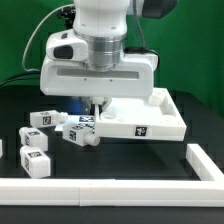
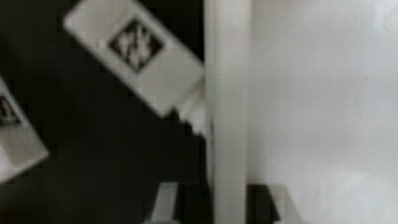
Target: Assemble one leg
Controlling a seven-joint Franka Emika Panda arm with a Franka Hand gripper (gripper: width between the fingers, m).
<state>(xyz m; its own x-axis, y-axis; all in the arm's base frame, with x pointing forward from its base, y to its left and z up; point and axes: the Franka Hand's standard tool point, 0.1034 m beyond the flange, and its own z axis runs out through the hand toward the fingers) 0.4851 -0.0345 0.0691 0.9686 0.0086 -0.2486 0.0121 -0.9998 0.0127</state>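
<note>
My gripper (image 1: 94, 103) holds the large white rimmed panel (image 1: 150, 118) up off the table by its left rim. In the wrist view its fingers (image 2: 173, 205) stand on either side of the panel's rim (image 2: 224, 100), and the gripper (image 2: 221, 205) looks shut on it. One leg (image 1: 82, 130), a small white block with a tag, lies just off the panel's near left corner; in the wrist view it is the leg (image 2: 139, 52) beside the rim. Three more legs lie to the exterior view's left (image 1: 43, 119) (image 1: 35, 138) (image 1: 35, 161).
A white L-shaped barrier (image 1: 100, 186) runs along the table's front and up the exterior view's right side. The edge of another leg (image 2: 15, 130) shows in the wrist view. The table is black, with a green backdrop behind.
</note>
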